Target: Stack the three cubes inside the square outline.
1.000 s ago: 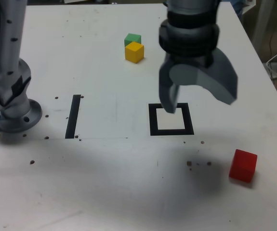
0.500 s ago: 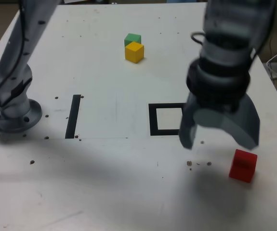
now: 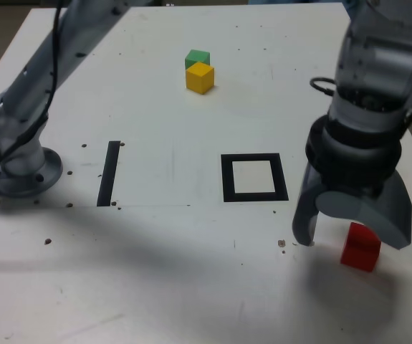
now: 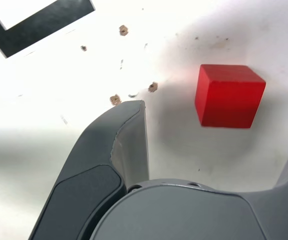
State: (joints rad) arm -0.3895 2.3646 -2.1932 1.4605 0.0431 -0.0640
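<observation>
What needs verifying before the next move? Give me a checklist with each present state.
1. End effector open: ok.
2. Red cube in view of the wrist camera: ok.
3. Red cube gripped: not ok, it sits on the table with bare surface around it.
4. Square outline free of cubes: ok.
5. Yellow cube and green cube inside the outline: not ok, both are well outside it.
6. Fingers low enough to close on the red cube: not ok, they are still above it.

Bright tabletop, soft grey shadows; pale glare in wrist view.
</observation>
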